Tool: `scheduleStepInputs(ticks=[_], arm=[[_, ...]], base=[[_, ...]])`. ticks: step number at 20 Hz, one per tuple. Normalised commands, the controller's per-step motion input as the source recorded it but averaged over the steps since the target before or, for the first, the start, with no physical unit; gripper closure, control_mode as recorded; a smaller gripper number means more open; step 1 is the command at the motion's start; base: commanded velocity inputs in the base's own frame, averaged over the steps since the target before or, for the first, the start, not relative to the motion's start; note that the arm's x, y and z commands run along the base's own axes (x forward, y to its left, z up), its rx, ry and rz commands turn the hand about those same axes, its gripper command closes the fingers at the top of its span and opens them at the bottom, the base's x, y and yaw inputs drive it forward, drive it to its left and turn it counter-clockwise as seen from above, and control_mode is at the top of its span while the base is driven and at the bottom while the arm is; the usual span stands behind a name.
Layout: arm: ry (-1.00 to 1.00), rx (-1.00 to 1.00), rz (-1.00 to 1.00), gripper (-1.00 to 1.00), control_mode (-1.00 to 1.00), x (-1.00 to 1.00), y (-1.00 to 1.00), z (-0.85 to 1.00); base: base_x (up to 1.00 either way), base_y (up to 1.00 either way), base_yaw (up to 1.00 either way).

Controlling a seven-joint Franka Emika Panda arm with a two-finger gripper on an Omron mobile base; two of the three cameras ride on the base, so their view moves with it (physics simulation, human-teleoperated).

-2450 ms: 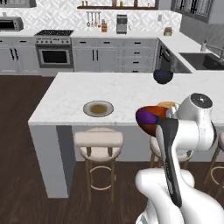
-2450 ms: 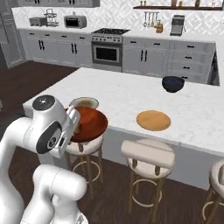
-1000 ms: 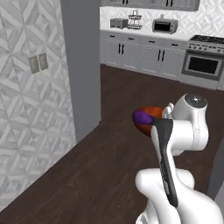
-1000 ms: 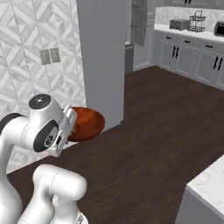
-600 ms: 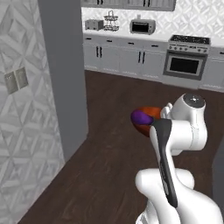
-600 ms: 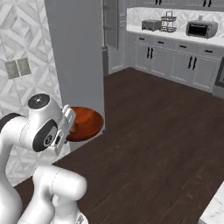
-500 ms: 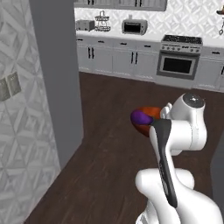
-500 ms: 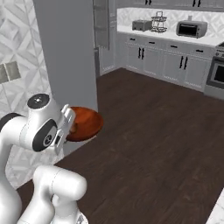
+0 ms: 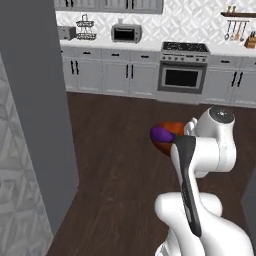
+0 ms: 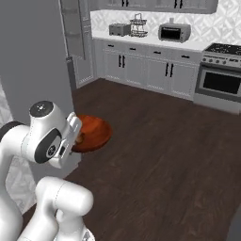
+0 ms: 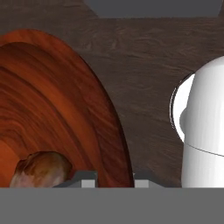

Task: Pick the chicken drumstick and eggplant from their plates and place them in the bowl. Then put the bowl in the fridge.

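Both foods sit in the bowl point(image 10: 92, 133): eggplant point(image 9: 161, 133) seen in the left base view, drumstick point(image 11: 40, 169) lower left in the hand view. The gripper point(image 11: 114, 179) pinches its rim. The fridge point(image 9: 35, 110), left, awaits.

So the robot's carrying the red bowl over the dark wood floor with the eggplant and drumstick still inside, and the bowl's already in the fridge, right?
Not in the fridge yet. The left base view shows the bowl, with the eggplant in it, held above the floor. The hand view shows the drumstick inside.
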Motion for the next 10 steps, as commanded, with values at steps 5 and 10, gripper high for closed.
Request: scheduleStepInputs(ticks=[5, 10], arm=[[0.0, 0.0, 0.0, 1.0, 1.0, 0.0, 0.0, 0.0], [0.0, 0.0, 0.0, 1.0, 1.0, 0.0, 0.0, 0.0]], base=[[1.0, 0.0, -0.1], [1.0, 0.0, 0.05]])
